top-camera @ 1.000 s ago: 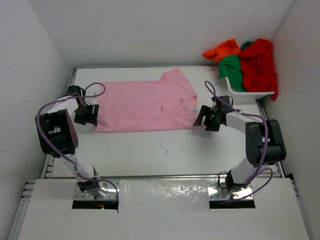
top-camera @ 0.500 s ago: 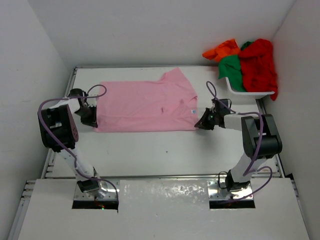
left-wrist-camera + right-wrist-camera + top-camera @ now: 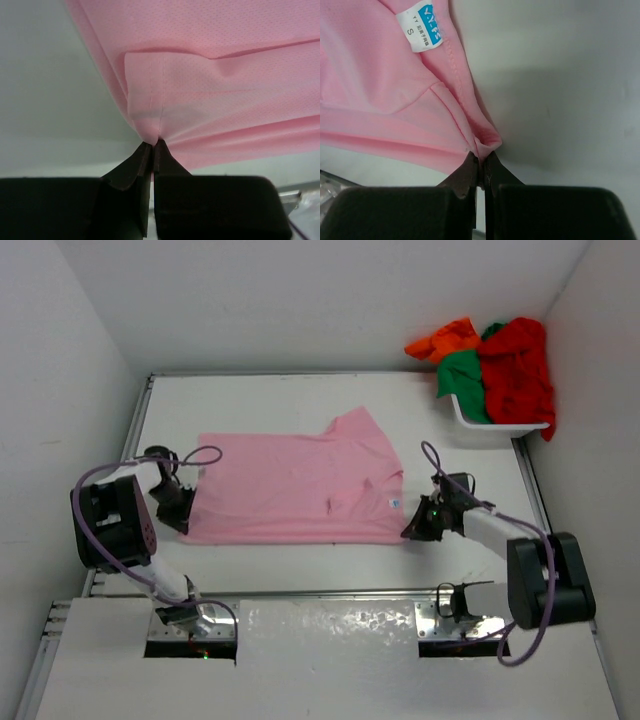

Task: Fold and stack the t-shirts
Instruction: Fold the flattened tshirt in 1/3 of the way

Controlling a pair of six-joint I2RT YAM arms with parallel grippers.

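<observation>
Pink shirt [image 3: 290, 490] is spread out flat across the middle of the surface [image 3: 300, 565], long way running left to right, with a sleeve sticking out toward the far side. Both arms are down low at its two near corners.

Left end effector [image 3: 152, 150] is clamped shut on the shirt's left edge. In the wrist view the fingertips are pinched tight on a little folded-over bit of hem, and the cloth puckers up right at the tips.

Right end effector [image 3: 481, 162] is the same deal on the other end: closed on a pinch of pink fabric at the right near corner, by the stitched edge. The size label [image 3: 425, 27], white with a blue patch, sits a bit further up that edge.

The other shirts are piled at the far right corner. The red shirt [image 3: 518, 365] is draped over the right side of the white basket [image 3: 500, 426], the green shirt [image 3: 462, 375] hangs over its left side, and the orange shirt [image 3: 445, 338] pokes out at the back left of the pile. All three are well apart from the pink one.
</observation>
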